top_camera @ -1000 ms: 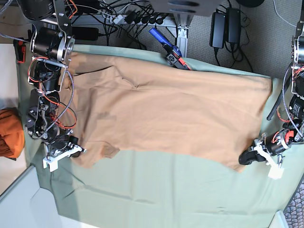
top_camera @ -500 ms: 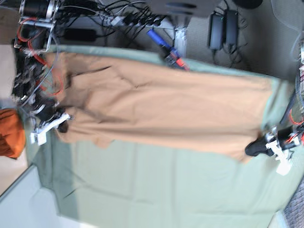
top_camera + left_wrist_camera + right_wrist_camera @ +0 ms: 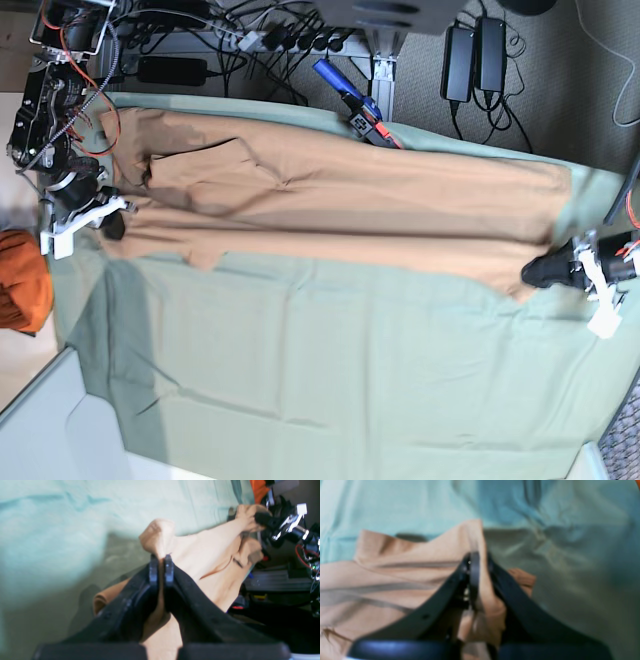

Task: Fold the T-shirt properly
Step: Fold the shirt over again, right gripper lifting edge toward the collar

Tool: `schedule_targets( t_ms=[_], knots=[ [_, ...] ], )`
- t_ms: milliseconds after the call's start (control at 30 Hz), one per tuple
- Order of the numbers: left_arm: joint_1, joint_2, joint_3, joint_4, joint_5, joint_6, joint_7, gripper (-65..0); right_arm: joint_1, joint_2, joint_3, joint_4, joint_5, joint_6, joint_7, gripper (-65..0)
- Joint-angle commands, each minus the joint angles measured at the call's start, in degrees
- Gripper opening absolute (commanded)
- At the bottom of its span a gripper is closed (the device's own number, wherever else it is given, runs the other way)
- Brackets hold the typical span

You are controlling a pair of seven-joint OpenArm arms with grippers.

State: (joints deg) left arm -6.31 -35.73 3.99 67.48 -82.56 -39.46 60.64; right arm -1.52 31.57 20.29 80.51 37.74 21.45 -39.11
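Observation:
The peach T-shirt point(image 3: 340, 205) lies stretched in a long band across the far half of the pale green table cloth point(image 3: 340, 370). My left gripper point(image 3: 545, 272) at the base view's right is shut on the T-shirt's near right corner; the left wrist view shows the fingers point(image 3: 153, 567) pinching a fold of peach cloth point(image 3: 160, 537). My right gripper point(image 3: 110, 225) at the base view's left is shut on the near left corner; the right wrist view shows its fingers point(image 3: 474, 572) clamped on bunched cloth point(image 3: 415, 562). The neck label is hidden.
A darker orange cloth bundle point(image 3: 22, 280) sits off the table's left edge. Cables, power bricks point(image 3: 475, 50) and a blue tool point(image 3: 345, 92) lie past the far edge. The right arm's body point(image 3: 60, 90) stands at the far left corner.
Both grippers have carried the T-shirt's near edge toward the far side, so the shirt is now a narrower band. The right arm rose toward the far left corner; the left gripper moved up slightly.

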Motion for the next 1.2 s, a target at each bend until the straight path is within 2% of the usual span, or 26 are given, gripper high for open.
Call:
schedule_targets(
  t_ms=[0, 333, 567, 733, 833, 867, 900, 1167],
  knots=[
    [-1.11, -1.29, -0.46, 0.9, -1.09, -0.54, -0.83, -65.0, -0.02, 1.42, 1.14, 1.44, 0.33, 5.42, 1.27, -65.0],
    [-0.17, -1.44, -0.46, 0.87, 0.61, -0.54, -0.79, -65.0, -3.43, 1.38, 1.51, 3.96, 1.36, 5.4, -1.46, -65.0],
    [1.6, -1.44, -0.46, 0.87, 1.01, -0.54, -0.81, -65.0, -6.8, 1.2, 1.51, 3.96, 2.21, 5.38, -1.27, -65.0],
    [1.7, -1.42, -0.46, 0.87, 0.98, -0.54, -1.01, -65.0, -7.89, -0.74, 1.51, 3.91, 1.51, 5.38, -1.2, -65.0],
    [1.7, -1.42, -0.46, 0.87, 1.01, -0.54, -1.2, -65.0, -7.87, -2.14, 1.51, 3.91, 0.28, 5.35, -1.18, -33.2],
    [1.7, -1.42, -0.46, 0.87, 1.01, -0.54, -1.2, -65.0, -7.87, -2.54, 1.51, 3.91, 0.13, 5.35, -1.2, -25.6],
    [1.7, -1.42, -0.46, 0.87, 1.05, -0.54, -1.18, -65.0, -7.87, -2.89, 1.51, 3.93, 0.17, 5.35, -1.22, -21.9],
    [1.73, -1.42, -0.46, 0.87, 2.19, -0.54, -1.2, -65.0, -7.85, -3.17, 4.26, 6.75, 0.2, 5.35, -1.29, -21.8]
  ],
)
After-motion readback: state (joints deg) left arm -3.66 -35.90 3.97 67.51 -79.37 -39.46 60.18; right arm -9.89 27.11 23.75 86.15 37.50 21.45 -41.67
